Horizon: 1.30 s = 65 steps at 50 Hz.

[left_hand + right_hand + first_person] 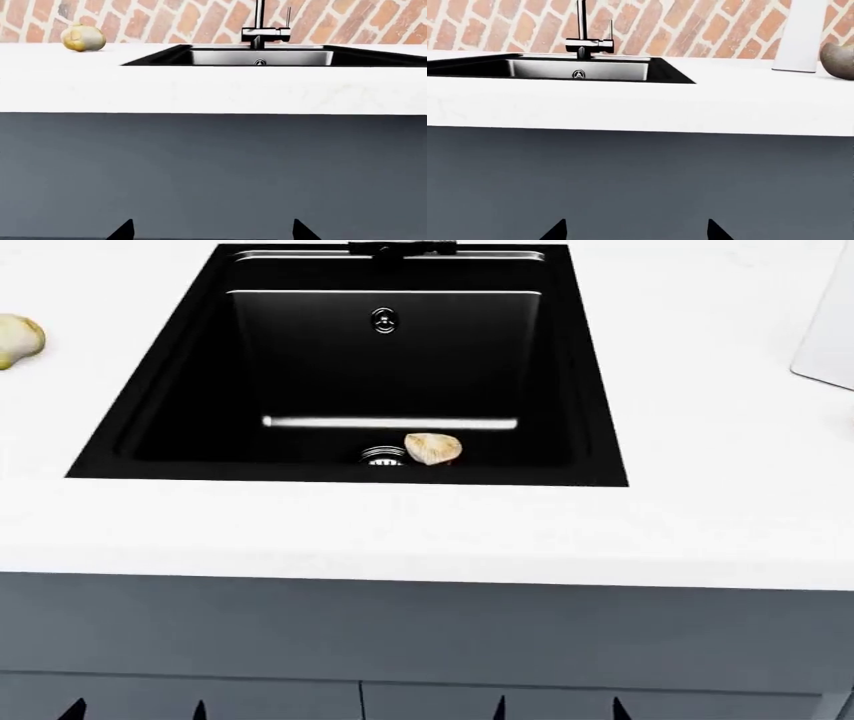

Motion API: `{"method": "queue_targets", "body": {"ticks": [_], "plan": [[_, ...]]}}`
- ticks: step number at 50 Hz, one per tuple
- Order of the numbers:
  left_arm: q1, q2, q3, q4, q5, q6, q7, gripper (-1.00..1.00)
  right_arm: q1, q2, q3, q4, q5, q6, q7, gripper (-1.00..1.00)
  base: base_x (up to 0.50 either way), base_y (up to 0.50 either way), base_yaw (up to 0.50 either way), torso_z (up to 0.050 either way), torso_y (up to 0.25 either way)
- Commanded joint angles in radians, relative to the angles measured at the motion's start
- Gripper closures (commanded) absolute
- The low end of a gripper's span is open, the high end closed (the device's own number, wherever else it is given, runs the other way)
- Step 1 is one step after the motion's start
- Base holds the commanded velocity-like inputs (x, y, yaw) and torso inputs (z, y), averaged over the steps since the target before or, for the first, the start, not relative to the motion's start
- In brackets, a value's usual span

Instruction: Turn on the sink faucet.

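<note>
The sink faucet [260, 31] stands upright at the back rim of the sink [260, 58], its thin lever [287, 17] pointing up beside the spout. The right wrist view shows the same sink faucet [586, 42] and sink [577, 70]. From the head view, only the foot of the sink faucet [400, 249] shows, at the far edge of the sink [160, 390]. My left gripper [134, 710] and right gripper [558, 710] hang low in front of the grey cabinet, well short of the counter. Both are open with nothing between the fingers.
A pale garlic-like bulb [433, 448] lies in the basin by the drain [382, 456]. Another bulb [16, 340] sits on the white counter [400, 530] to the left. A white upright object [827, 330] and a brown round thing [837, 60] stand at the right. Brick wall behind.
</note>
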Motion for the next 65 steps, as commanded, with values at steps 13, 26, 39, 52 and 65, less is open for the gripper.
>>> {"method": "queue_targets", "body": {"ticks": [13,26,39,52,65], "plan": [[0.017,-0.025,0.014,0.000,-0.016,0.070,-0.024,-1.00,-0.002,0.025,-0.029,-0.030,0.011,0.011,0.033,-1.00,0.00,0.00,0.00,0.031,0.000],[0.012,-0.030,0.034,0.001,-0.009,0.078,-0.039,-1.00,-0.002,0.033,-0.040,-0.027,0.023,0.003,0.042,-1.00,0.00,0.00,0.00,0.050,0.000],[0.006,-0.037,0.051,-0.004,-0.010,0.081,-0.048,-1.00,0.006,0.041,-0.057,-0.017,0.037,0.005,0.041,-1.00,0.00,0.00,0.00,0.050,0.000],[0.002,-0.046,0.059,0.074,-0.057,-0.062,-0.064,-1.00,0.024,0.053,-0.051,-0.104,0.065,0.098,0.070,-1.00,0.00,0.00,0.00,0.022,0.000],[-0.222,-0.098,0.041,0.560,-0.206,-0.618,-0.121,-1.00,0.284,0.159,-0.017,-0.518,0.128,0.633,0.100,-1.00,0.00,0.00,0.00,0.000,0.000]]}}
